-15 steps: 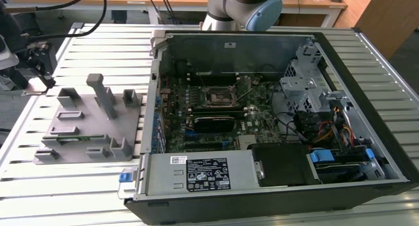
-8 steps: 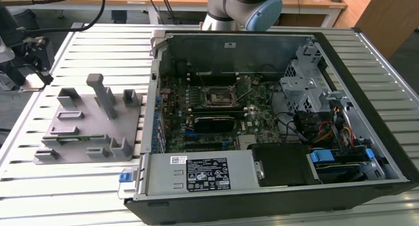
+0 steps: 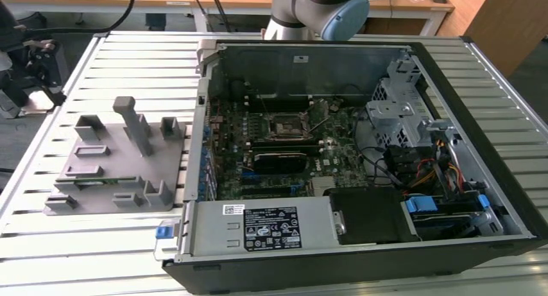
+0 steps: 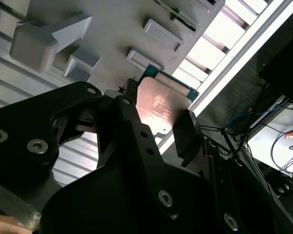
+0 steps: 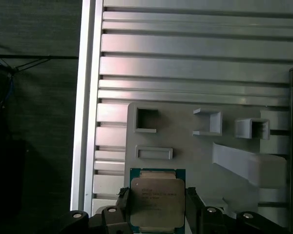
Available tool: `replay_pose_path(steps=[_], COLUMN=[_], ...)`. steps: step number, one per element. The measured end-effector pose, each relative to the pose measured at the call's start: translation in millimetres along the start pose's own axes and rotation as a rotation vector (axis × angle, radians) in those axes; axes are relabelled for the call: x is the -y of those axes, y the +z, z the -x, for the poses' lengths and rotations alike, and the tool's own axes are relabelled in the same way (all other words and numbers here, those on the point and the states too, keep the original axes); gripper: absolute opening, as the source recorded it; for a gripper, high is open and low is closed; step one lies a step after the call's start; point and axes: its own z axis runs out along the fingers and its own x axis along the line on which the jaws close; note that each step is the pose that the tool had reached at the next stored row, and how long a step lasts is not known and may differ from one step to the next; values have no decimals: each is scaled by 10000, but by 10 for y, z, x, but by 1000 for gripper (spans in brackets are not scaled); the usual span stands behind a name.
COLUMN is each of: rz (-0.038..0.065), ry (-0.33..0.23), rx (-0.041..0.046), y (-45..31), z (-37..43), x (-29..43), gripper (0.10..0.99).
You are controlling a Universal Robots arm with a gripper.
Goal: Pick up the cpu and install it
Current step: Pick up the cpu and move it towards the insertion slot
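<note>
The gripper (image 5: 157,213) gripped the cpu (image 5: 157,199) by two opposite edges. In the first wrist view, its near-square metal lid faced the camera, with the grey fixture (image 5: 185,146) behind it.

cpu (image 5: 157,202): small square chip, silver-grey metal lid, green border.
state: gripped at two opposite edges by the gripper (image 5: 158,213).
pose: lid facing both wrist cameras.
place: over the grey fixture (image 5: 185,141).
</note>
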Motion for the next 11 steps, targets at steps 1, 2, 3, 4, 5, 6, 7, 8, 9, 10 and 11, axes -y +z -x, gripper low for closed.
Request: replay_pose_path(steps=[1, 2, 3, 4, 5, 6, 7, 8, 9, 10, 11], rz=[0, 0, 0, 1, 0, -1, 0, 0, 0, 0, 0], ry=[0, 0, 0, 2, 1, 0, -1, -1, 0, -1, 0], rx=[-1, 0, 0, 1, 0, -1, 0, 0, 1, 0, 0], y=[-14, -26, -37, -44, -53, -64, -73, -84, -95, -107, -119], z=[0, 0, -1, -1, -1, 0, 0, -1, -1, -1, -1], x=[-1, -2, -5, -10, -13, -16, -18, -20, -23, -25, -28], gripper=[537, 537, 537, 537, 537, 537, 537, 537, 537, 537, 537])
